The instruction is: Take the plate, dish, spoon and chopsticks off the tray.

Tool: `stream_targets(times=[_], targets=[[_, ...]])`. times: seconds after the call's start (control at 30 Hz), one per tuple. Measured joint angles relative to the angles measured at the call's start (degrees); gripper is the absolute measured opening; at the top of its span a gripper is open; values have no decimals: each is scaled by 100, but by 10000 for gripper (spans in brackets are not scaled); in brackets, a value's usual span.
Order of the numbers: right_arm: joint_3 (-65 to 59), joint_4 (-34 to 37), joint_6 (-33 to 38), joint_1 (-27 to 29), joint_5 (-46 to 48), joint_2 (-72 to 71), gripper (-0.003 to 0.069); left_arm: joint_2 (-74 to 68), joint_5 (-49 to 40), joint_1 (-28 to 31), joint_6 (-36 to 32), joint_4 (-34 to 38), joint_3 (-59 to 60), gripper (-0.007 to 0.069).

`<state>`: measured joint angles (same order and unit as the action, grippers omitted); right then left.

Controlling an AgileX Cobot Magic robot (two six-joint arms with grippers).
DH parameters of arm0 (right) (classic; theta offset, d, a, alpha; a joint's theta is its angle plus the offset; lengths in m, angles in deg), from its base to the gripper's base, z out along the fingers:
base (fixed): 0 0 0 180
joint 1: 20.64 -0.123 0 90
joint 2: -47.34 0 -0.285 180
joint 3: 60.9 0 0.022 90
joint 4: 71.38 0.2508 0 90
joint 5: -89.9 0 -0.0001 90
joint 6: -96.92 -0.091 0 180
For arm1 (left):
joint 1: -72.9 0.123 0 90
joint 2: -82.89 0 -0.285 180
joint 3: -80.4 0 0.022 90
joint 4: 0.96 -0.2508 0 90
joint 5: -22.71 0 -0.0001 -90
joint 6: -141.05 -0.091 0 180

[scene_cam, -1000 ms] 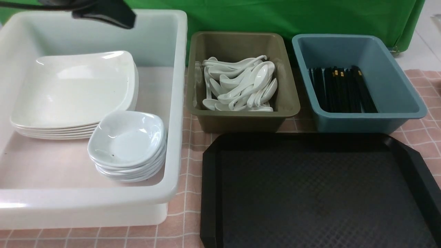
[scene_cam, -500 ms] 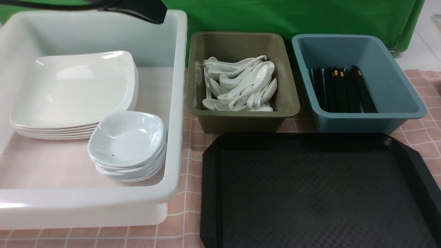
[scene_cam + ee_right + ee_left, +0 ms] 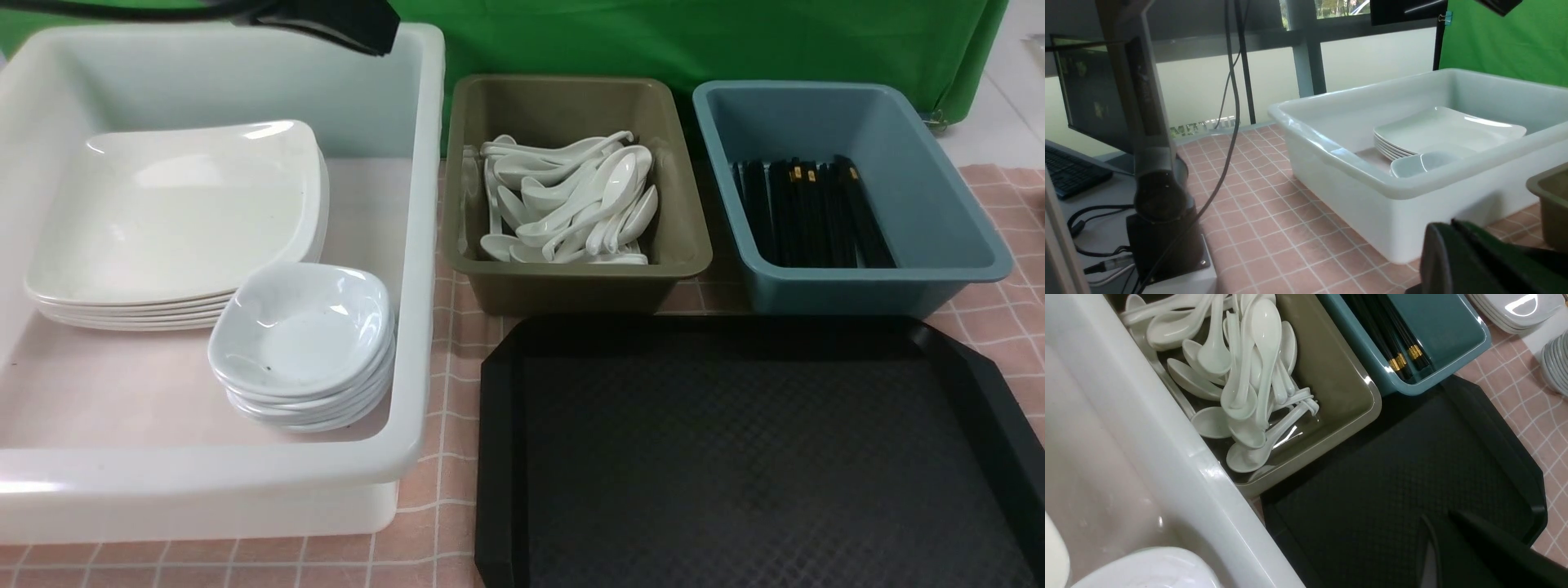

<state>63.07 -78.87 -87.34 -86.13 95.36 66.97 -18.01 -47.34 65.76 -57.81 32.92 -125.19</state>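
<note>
The black tray [image 3: 735,457] lies bare at the front right; it also shows in the left wrist view [image 3: 1372,477]. A stack of plates [image 3: 171,212] and a stack of dishes [image 3: 298,335] sit in the white tub [image 3: 420,245]. Several spoons [image 3: 563,204] lie in the olive tub [image 3: 571,282]. Chopsticks [image 3: 808,212] lie in the blue tub [image 3: 873,286]. My left gripper [image 3: 371,37] hangs high over the white tub's far right corner, shut and empty [image 3: 1436,516]. My right gripper [image 3: 1441,226] is shut and empty, out of the front view.
In the left wrist view, more stacked plates [image 3: 1515,306] and dishes [image 3: 1555,363] stand on the checked cloth beyond the tray. In the right wrist view, an arm base [image 3: 1163,228], cables and a monitor [image 3: 1090,102] stand beside the white tub [image 3: 1372,171].
My left gripper moved right along the top of the white tub, then held nearly still. Nothing in the tubs or on the tray moved.
</note>
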Motion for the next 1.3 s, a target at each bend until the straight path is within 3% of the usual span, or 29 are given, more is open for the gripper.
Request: stream_targets(times=[0.87, 1.1, 1.3], targets=[[0, 0, 3, 172, 6, -51, 91, 5, 0, 0, 278, -277, 0, -4], [-459, 0, 8, 1882, -14, -293, 106, 23, 0, 0, 283, -341, 0, -4], [-1228, 0, 8, 4000, 16, -790, 122, 40, 0, 0, 304, -323, 0, -4]])
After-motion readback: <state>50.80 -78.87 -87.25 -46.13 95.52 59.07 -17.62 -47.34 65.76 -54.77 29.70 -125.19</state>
